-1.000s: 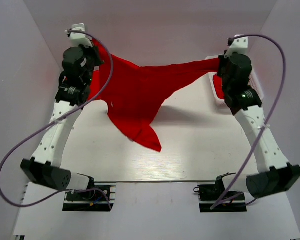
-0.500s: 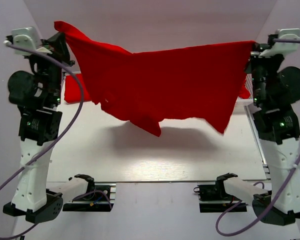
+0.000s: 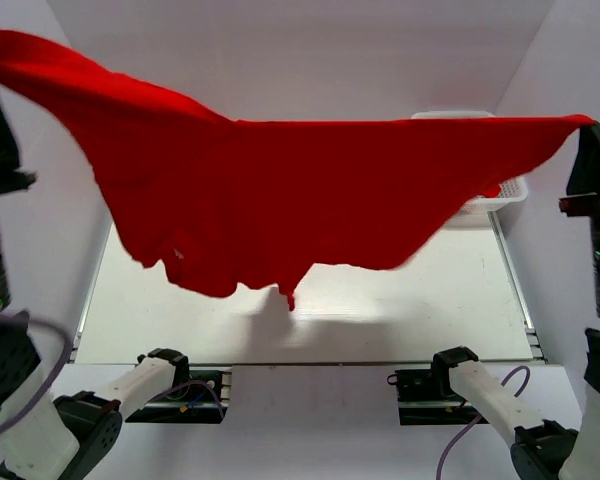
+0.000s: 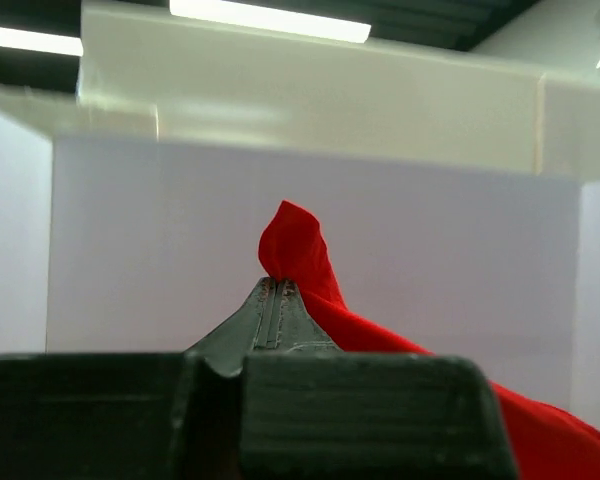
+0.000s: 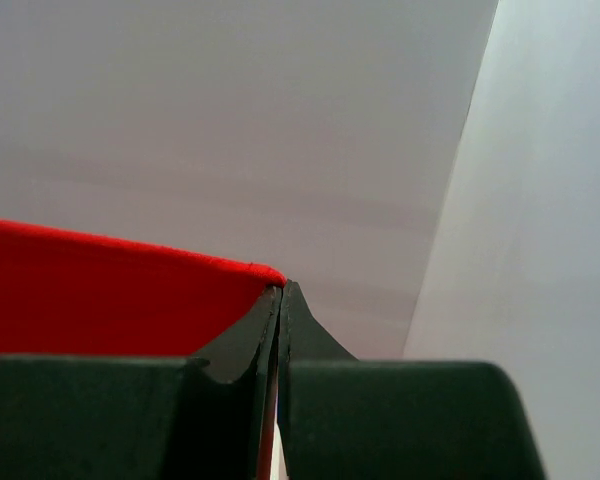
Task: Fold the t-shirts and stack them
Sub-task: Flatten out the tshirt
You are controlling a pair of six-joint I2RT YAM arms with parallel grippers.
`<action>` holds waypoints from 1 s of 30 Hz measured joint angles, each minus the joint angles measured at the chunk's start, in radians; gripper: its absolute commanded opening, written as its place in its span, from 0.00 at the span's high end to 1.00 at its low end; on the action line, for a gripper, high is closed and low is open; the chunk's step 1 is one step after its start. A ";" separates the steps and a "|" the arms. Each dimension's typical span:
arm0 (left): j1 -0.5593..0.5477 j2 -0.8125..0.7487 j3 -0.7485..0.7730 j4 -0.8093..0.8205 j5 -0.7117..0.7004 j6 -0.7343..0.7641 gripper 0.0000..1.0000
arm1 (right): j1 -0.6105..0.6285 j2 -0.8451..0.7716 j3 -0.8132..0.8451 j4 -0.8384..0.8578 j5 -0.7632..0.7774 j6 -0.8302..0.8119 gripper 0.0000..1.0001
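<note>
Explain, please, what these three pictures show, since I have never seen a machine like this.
These are two robot arms fixed at a white table. The wide picture comes from a camera above and behind them. The other two come from a camera on each wrist, looking along the fingers. The left claw and the right claw are each shut on an edge of one red fabric t-shirt, holding it spread in the air above the table. A white plastic basket stands at the far right, partly hidden by the shirt.
</note>
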 measured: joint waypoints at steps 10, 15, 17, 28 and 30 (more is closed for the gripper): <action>0.000 -0.055 -0.022 0.040 0.058 0.034 1.00 | 0.000 -0.013 -0.061 0.017 -0.027 0.013 1.00; -0.005 0.030 -0.197 0.114 0.009 0.063 1.00 | 0.000 0.053 -0.260 0.087 0.046 0.056 1.00; 0.000 0.111 -0.267 0.151 -0.018 0.073 1.00 | -0.001 0.121 -0.339 0.123 0.080 0.081 1.00; 0.018 0.791 -0.584 0.339 -0.059 0.118 1.00 | -0.016 0.722 -0.546 0.232 0.115 0.210 1.00; 0.029 0.936 -0.535 0.359 -0.057 0.118 1.00 | -0.026 0.860 -0.483 0.231 0.109 0.216 1.00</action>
